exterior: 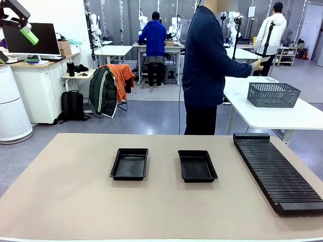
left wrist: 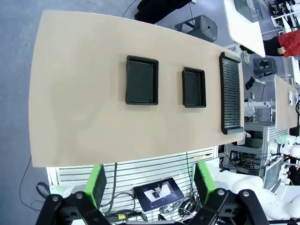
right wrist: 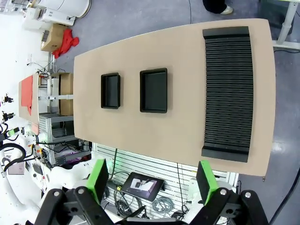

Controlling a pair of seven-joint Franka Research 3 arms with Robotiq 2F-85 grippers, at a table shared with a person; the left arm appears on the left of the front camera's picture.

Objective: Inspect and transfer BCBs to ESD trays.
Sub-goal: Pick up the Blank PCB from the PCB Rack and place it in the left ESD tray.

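Two black ESD trays lie side by side mid-table, the left tray (exterior: 129,164) (left wrist: 142,80) (right wrist: 110,90) and the right tray (exterior: 197,166) (left wrist: 194,87) (right wrist: 153,90); both hold nothing. My left gripper (left wrist: 151,183) hangs high above the table's near edge, open, with nothing between its green pads (left wrist: 97,182). One of its green fingertips (exterior: 29,35) pokes in at the top left of the front view. My right gripper (right wrist: 152,182) is equally high and open. The person (exterior: 204,65) stands turned away at the far side, holding a thin pale flat piece (exterior: 264,59), too small to tell as a BCB.
A long black ribbed rack (exterior: 276,171) (left wrist: 230,93) (right wrist: 228,89) lies along the table's right side, its slots looking bare. A grey mesh basket (exterior: 273,94) stands on the white table (exterior: 303,116) behind. The tan tabletop (exterior: 65,191) is bare left of the trays.
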